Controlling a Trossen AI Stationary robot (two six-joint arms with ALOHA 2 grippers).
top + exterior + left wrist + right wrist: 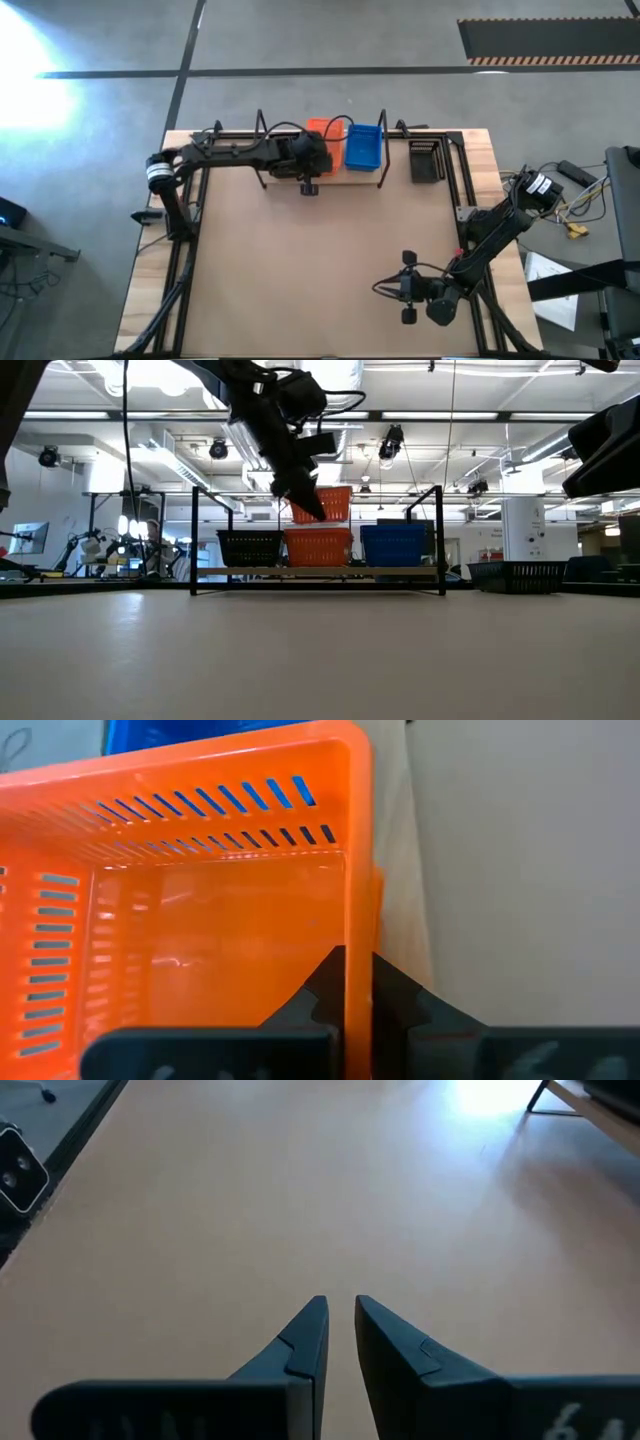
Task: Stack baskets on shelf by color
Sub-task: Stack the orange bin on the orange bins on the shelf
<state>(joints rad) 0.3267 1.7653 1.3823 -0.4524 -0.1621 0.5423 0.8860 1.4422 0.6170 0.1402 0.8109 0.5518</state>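
On the shelf (420,571) stand a black basket (248,547), an orange basket (318,547) and a blue basket (393,545) in a row, each on its base. Just above the orange one hangs a second orange basket (330,503), with my left gripper (357,960) shut on it. The blue basket (200,730) shows beyond it in the left wrist view. Whether the held basket touches the one below, I cannot tell. My right gripper (340,1305) waits at the table's near right, slightly open over bare tabletop. My left gripper pinches one wall of the upper orange basket at its rim (358,935), near a corner, one finger inside the basket and one outside. The fingers slant down from the table's left side. The basket hangs about level, open side up, over the orange basket on the shelf.
Another black basket (427,160) rests on the table just right of the shelf. The shelf's upright wire loops (194,540) rise at both ends. Black frame rails (462,190) run along the table's left and right edges. Bare tabletop (320,260) lies between shelf and near edge.
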